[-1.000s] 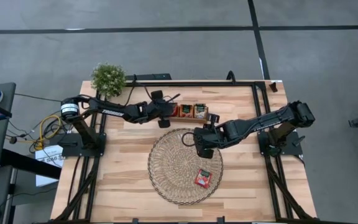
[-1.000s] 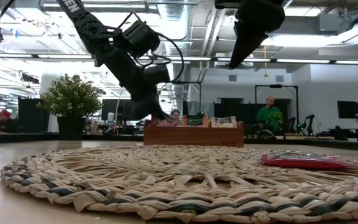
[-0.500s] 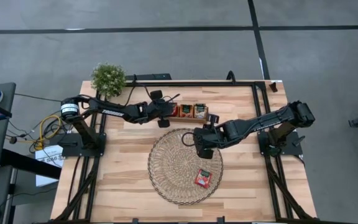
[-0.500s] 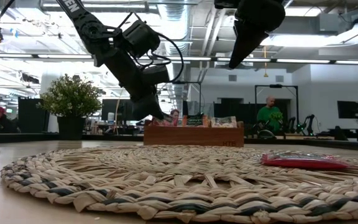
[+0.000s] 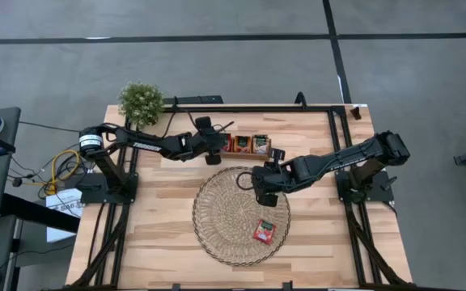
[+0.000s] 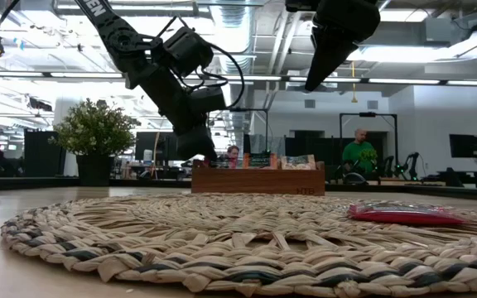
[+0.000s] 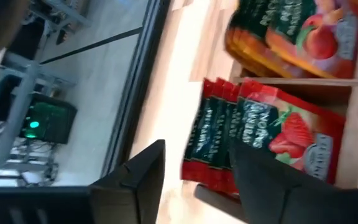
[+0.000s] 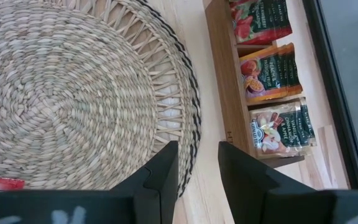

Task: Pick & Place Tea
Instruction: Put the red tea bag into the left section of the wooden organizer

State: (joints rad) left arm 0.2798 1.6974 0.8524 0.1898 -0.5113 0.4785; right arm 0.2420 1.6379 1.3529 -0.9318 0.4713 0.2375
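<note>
The left gripper (image 5: 219,145) is seen in the high view at the left end of the wooden tray (image 5: 247,152), which stands at the far side of the table (image 5: 330,242) just beyond the woven mat (image 5: 241,215). In the left wrist view its two dark fingers (image 7: 143,177) are parted, and the stack of red strawberry sachets (image 7: 253,134) in the end slot lies ahead of them, one finger in front of the stack's corner — nothing is seen clamped between them. Orange peach sachets (image 7: 303,34) are seen in the neighbouring slot. The right gripper (image 5: 265,187) hangs above the far right part of the mat; in the right wrist view its fingers (image 8: 163,171) stand apart with only the mat's rim and bare wood showing between them, and nothing is held. In that same view the tray's three slots are filled with red, orange and pale sachets (image 8: 277,129), all standing upright. One red sachet (image 5: 264,231) lies flat on the near right part of the mat, well apart from both grippers; in the low view it shows as a thin red strip (image 6: 404,215) on the weave. A small potted plant (image 5: 141,103) stands at the far left corner of the table. In the room behind, a person in a green top (image 6: 359,154) is visible.
</note>
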